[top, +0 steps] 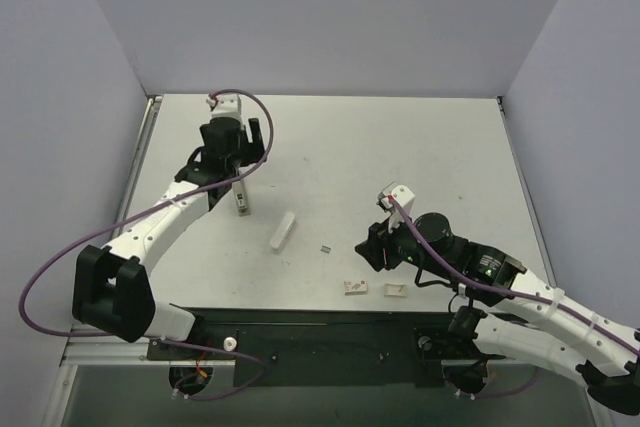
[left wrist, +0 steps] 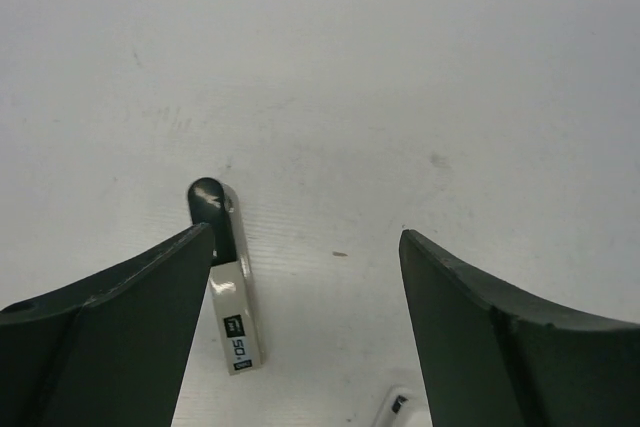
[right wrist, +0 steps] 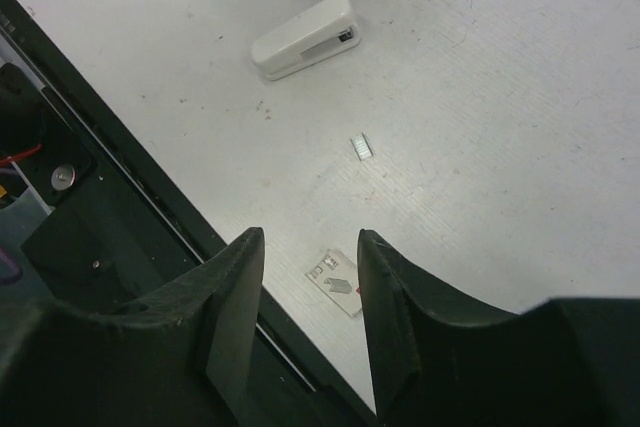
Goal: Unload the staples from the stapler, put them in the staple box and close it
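The stapler is whole. The white plastic stapler lies on the table and also shows in the right wrist view (right wrist: 305, 37). A separate black-and-silver bar (top: 241, 202) lies apart to the left, right beside my left finger in the left wrist view (left wrist: 235, 307). A short grey strip of staples (top: 325, 247) lies loose on the table between the arms and shows in the right wrist view (right wrist: 361, 148). My left gripper (top: 243, 172) (left wrist: 305, 237) is open and empty above the black-and-silver bar. My right gripper (top: 370, 249) (right wrist: 310, 242) is open and empty.
A small white box with reddish marks (top: 355, 288) (top: 396, 291) and a small open tray lie near the front edge; one shows between my right fingers (right wrist: 335, 275). The black rail of the table's near edge (top: 300, 332) runs below them. Purple walls enclose the table.
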